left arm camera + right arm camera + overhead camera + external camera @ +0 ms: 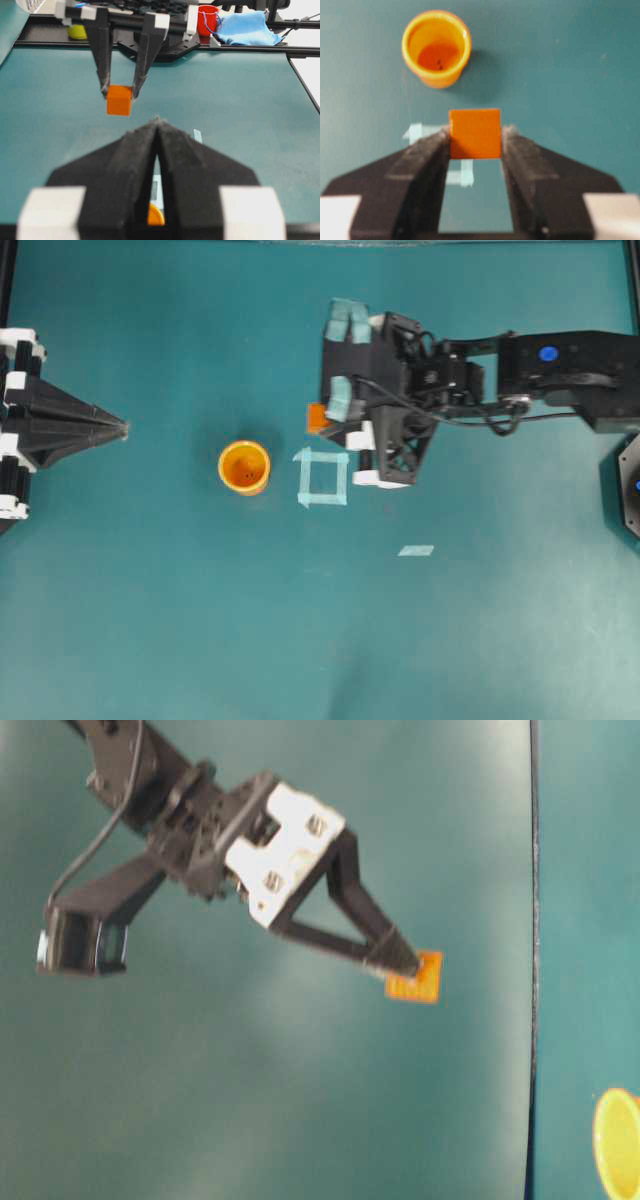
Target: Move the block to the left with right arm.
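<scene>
The small orange block (475, 133) hangs above the table, pinched between the two black fingers of my right gripper (475, 139), which is shut on it. From overhead the block (316, 418) peeks out at the left end of the right arm, just beyond the tape square and right of the orange cup (244, 467). At table level the block (415, 977) is clear of the tabletop. My left gripper (122, 427) rests at the far left, shut with nothing in it; its view faces the block (119, 100).
A light blue tape square (323, 478) lies on the table below the held block. A small tape strip (416, 551) lies to the lower right. A red cup (207, 19) and a blue cloth (245, 27) sit beyond the table's far edge.
</scene>
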